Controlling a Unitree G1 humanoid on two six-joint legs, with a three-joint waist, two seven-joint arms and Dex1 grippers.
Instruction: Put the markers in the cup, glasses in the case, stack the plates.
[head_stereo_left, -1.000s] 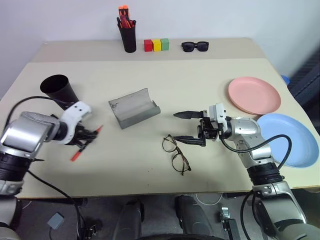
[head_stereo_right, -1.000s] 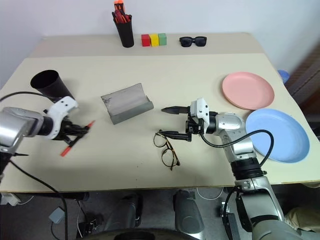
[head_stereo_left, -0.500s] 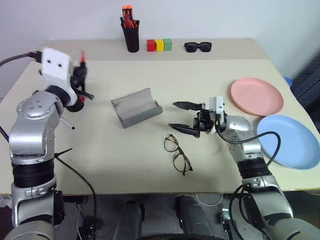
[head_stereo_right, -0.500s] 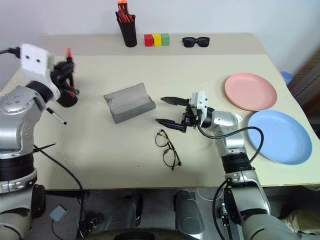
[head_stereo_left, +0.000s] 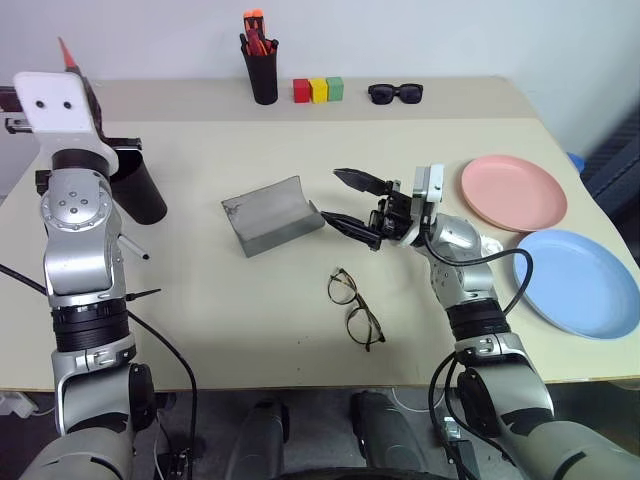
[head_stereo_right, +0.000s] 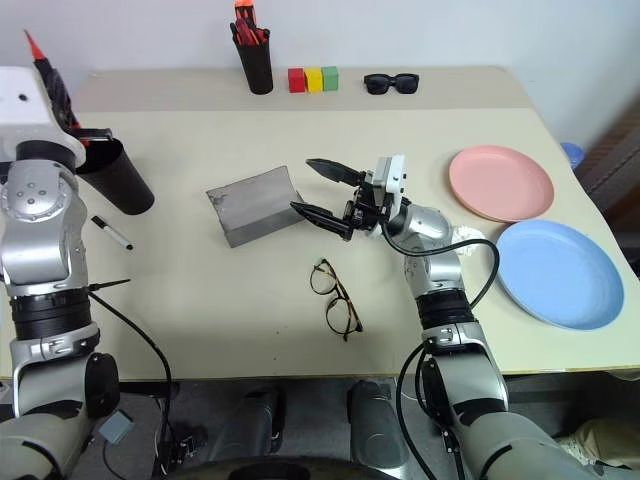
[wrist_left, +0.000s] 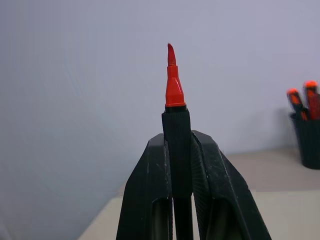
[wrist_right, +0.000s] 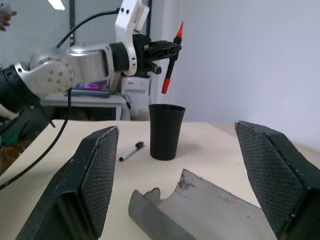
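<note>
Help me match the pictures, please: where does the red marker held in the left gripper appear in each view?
Left eye view: red marker tip pokes up at the upper left, above the cup.
Right eye view: tip at the upper left corner.
Left wrist view: centre, upright, clamped between the left gripper's fingers.
Right wrist view: upper middle, hanging over the cup.
Shared landmark: the cup.

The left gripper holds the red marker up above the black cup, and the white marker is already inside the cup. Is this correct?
Not quite. The left gripper does hold the red marker above the cup, but the white marker is not inside it: it lies on the table beside the cup, as the right wrist view shows.
</note>
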